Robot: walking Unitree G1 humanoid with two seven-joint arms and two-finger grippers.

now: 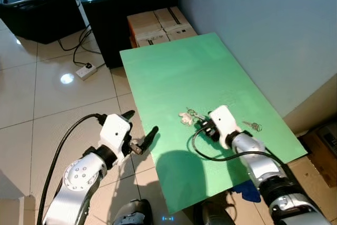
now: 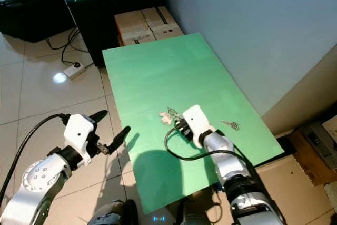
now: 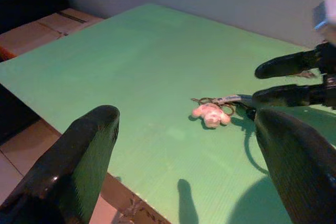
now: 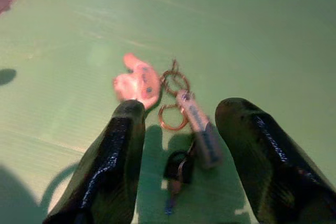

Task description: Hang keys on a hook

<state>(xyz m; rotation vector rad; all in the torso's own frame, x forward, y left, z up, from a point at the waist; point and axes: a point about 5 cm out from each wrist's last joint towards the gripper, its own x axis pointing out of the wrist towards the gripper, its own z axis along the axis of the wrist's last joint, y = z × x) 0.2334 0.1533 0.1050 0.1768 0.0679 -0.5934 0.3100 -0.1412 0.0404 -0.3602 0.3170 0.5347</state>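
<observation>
A green table (image 1: 174,72) stands against a pale wall, cardboard boxes (image 1: 158,25) at its far end and a white power strip (image 1: 87,70) on the tiled floor beside it. The right gripper (image 4: 178,150) is low over the tabletop, fingers parted and empty, straddling a bunch of keys (image 4: 184,124) that lies directly between and just ahead of the tips. The bunch runs lengthwise along the line of the fingers: pink charm (image 4: 137,83) and rings farthest out, strap and dark fob nearest the wrist. A second, smaller key set (image 1: 254,126) lies apart on the table, to the arm's right. The left gripper (image 1: 141,130) hovers open and empty off the table's left edge, well away from the bunch. No hook is visible.
</observation>
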